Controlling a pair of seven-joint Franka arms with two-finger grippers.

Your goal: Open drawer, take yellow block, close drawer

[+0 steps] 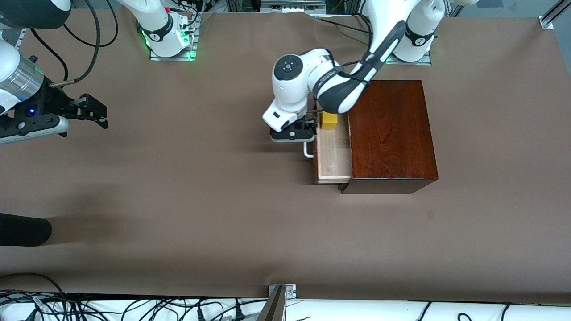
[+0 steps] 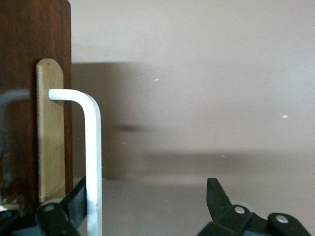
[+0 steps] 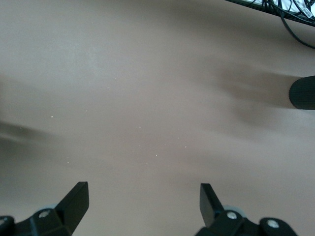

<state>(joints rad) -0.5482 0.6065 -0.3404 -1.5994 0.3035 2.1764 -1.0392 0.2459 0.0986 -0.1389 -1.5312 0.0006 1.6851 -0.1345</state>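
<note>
The drawer (image 1: pixel 332 154) is pulled partly out of the dark wooden box (image 1: pixel 390 133), its pale interior exposed and its front facing the right arm's end of the surface (image 1: pixel 178 200). The white handle (image 1: pixel 308 149) projects from the drawer front. The left gripper (image 1: pixel 298 130) sits low at this handle; in the left wrist view the handle (image 2: pixel 92 162) passes just inside one finger (image 2: pixel 74 201) while the other finger stands well apart, so the gripper is wide open and grips nothing. The yellow block (image 1: pixel 329 120) rests in the drawer at the corner farther from the front camera, close beside the left arm's wrist. The right gripper (image 1: pixel 96 111) waits over bare surface toward the right arm's end, fingers spread and empty. Judged risks: lifting the left gripper without first clearing the handle could snag the bar and shift the drawer or the whole box. The block lies near the drawer front, so a descending finger could strike the rim or pinch the block askew. The drawer opening appears narrow for wide-open fingers.
</note>
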